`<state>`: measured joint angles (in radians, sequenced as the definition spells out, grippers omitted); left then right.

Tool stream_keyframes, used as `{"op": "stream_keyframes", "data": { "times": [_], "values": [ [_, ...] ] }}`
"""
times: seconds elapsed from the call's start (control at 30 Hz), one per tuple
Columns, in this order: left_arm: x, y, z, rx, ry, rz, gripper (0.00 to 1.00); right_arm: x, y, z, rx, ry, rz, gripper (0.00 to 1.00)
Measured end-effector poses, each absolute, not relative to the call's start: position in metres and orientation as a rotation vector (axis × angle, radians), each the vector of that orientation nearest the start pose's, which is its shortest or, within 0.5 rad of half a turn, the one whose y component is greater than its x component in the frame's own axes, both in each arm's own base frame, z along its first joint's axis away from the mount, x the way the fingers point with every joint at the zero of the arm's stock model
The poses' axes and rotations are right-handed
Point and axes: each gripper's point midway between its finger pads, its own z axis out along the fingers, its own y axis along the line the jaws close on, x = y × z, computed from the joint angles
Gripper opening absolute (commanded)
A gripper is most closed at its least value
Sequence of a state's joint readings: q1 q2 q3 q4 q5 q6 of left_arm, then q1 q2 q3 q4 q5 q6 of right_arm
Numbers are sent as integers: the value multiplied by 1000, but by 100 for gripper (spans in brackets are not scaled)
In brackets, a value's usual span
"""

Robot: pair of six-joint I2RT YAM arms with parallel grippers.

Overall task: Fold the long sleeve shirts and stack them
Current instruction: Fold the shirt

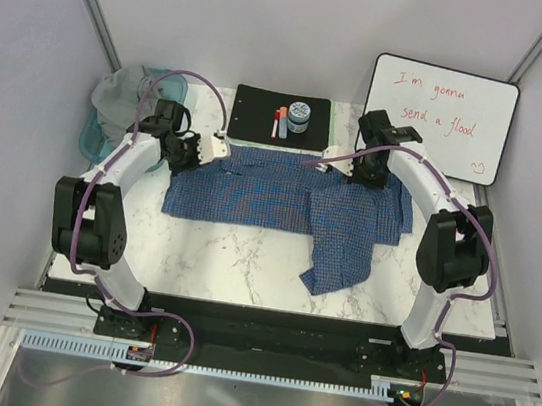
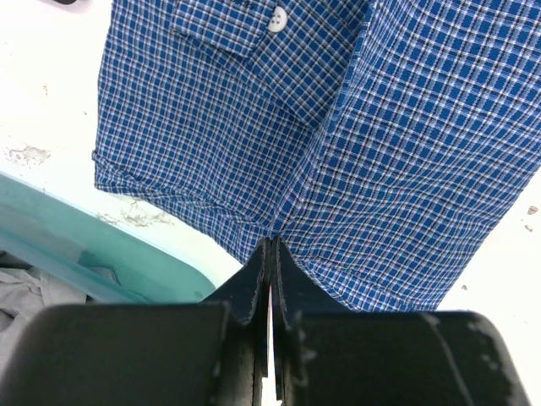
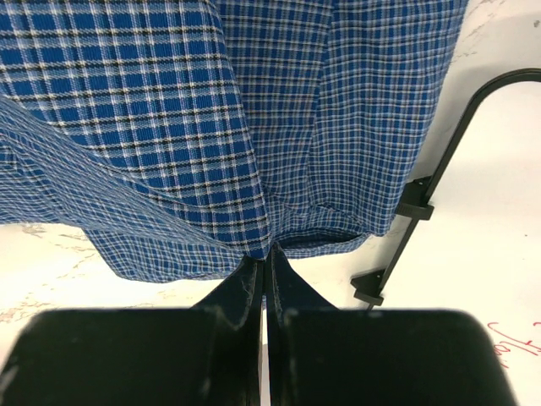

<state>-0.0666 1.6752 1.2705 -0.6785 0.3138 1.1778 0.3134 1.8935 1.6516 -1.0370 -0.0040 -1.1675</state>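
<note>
The blue-and-white checked shirt (image 1: 281,202) lies spread across the back of the marble table, with one part hanging forward at the right (image 1: 340,253). My left gripper (image 1: 189,151) is shut on the shirt's far left edge; in the left wrist view (image 2: 272,244) the jaws pinch the cloth (image 2: 338,135). My right gripper (image 1: 364,172) is shut on the shirt's far right edge; in the right wrist view (image 3: 269,250) the jaws pinch the hem (image 3: 211,127). The grey shirt (image 1: 117,91) lies bunched in the teal tub (image 1: 94,133) at the back left, and shows in the left wrist view (image 2: 21,292).
A black clipboard (image 1: 253,115) with markers and a small jar (image 1: 298,116) lies at the back centre. A whiteboard (image 1: 440,116) leans at the back right; its black stand (image 3: 423,203) is close to my right gripper. The tub's rim (image 2: 101,254) is just left of my left gripper.
</note>
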Motion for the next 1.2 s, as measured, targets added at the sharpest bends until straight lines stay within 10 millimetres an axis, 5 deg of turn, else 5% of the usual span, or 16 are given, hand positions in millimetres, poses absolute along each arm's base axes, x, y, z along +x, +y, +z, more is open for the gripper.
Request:
{"op": "stream_keyframes", "data": {
  "times": [0.43, 0.83, 1.2],
  "values": [
    [418, -44, 114, 1528, 2015, 16, 2, 419, 87, 128, -1907, 2100, -192, 0],
    [434, -40, 88, 1505, 2061, 33, 2, 428, 88, 102, -1906, 2146, -168, 0],
    [444, -33, 78, 1422, 2096, 97, 2, 448, 88, 99, -1739, 2182, -250, 0]
  ]
}}
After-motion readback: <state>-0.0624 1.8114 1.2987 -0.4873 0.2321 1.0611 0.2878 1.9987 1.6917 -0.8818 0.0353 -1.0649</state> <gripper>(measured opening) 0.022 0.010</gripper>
